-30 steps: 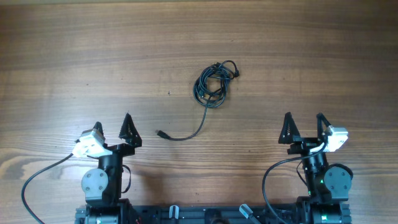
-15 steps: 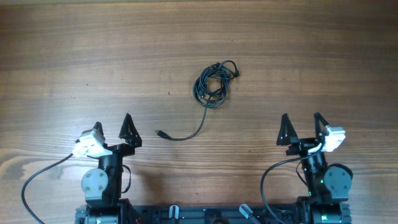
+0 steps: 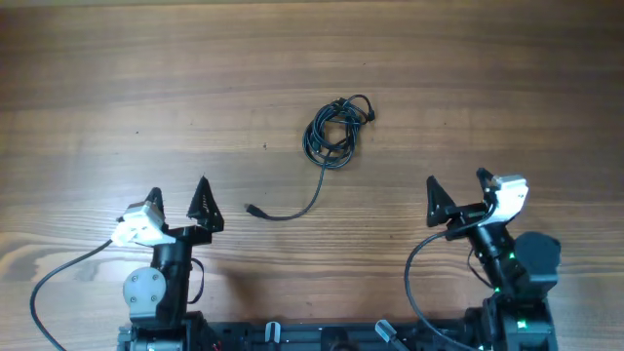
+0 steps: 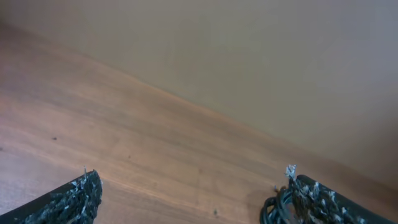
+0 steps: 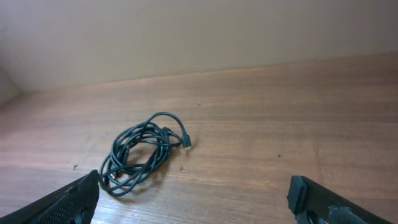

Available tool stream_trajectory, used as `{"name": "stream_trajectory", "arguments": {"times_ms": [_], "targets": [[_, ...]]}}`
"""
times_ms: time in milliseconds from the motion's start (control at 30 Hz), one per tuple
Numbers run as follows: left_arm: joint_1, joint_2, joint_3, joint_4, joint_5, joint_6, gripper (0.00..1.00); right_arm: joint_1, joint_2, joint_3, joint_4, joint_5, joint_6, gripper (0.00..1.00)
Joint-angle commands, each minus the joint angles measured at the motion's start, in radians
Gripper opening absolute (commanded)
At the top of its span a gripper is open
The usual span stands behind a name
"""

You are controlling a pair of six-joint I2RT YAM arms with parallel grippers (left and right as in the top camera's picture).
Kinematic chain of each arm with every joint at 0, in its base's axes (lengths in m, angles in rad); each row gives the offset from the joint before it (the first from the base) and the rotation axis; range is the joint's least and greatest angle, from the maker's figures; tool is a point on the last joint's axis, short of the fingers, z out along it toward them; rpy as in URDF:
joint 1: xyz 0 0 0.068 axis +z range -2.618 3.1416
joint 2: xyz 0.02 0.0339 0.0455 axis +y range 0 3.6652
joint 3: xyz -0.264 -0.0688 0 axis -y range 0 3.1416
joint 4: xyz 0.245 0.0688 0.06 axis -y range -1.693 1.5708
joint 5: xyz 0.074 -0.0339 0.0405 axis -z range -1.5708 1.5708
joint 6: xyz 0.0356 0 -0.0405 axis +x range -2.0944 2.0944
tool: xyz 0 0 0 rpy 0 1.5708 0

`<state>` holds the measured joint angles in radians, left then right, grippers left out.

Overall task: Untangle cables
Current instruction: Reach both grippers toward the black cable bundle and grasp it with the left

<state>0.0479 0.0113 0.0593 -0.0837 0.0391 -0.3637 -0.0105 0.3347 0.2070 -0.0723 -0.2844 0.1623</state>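
Wood tabletop (image 3: 97,78); cables (image 3: 331,132) coiled far ahead, centre. Loose tail (image 3: 307,207) points back toward left claw (image 3: 177,187); plug (image 3: 252,209) nearer it than right claw (image 3: 455,177). Both gape wide, empty.

**Cables lie ahead of the two grippers, between them**

The cables (image 3: 331,132) lie bunched on the table (image 3: 507,78). One strand trails from the bunch toward the robot and leftward, ending in a plug (image 3: 252,210). The left gripper (image 3: 177,186) sits left of the bunch and nearer the robot. The right gripper (image 3: 455,176) sits right of it and nearer the robot, both well apart from it.
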Motion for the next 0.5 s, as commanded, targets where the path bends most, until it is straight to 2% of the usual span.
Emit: {"name": "stream_trajectory", "arguments": {"times_ms": [0, 200, 300, 467], "targets": [[0.005, 0.045, 0.108, -0.042, 0.02, 0.021, 1.0, -0.004, 0.116, 0.143, -0.024, -0.033, -0.032, 1.0], [0.005, 0.306, 0.367, -0.117, 0.032, 0.113, 1.0, -0.004, 0.318, 0.388, -0.216, -0.037, -0.033, 1.0], [0.004, 0.51, 0.579, -0.264, 0.033, 0.122, 1.0, -0.004, 0.392, 0.489, -0.308, -0.037, -0.033, 1.0], [-0.001, 0.859, 0.956, -0.511, 0.115, 0.123, 1.0, -0.004, 0.517, 0.682, -0.483, -0.085, -0.095, 1.0]]}}
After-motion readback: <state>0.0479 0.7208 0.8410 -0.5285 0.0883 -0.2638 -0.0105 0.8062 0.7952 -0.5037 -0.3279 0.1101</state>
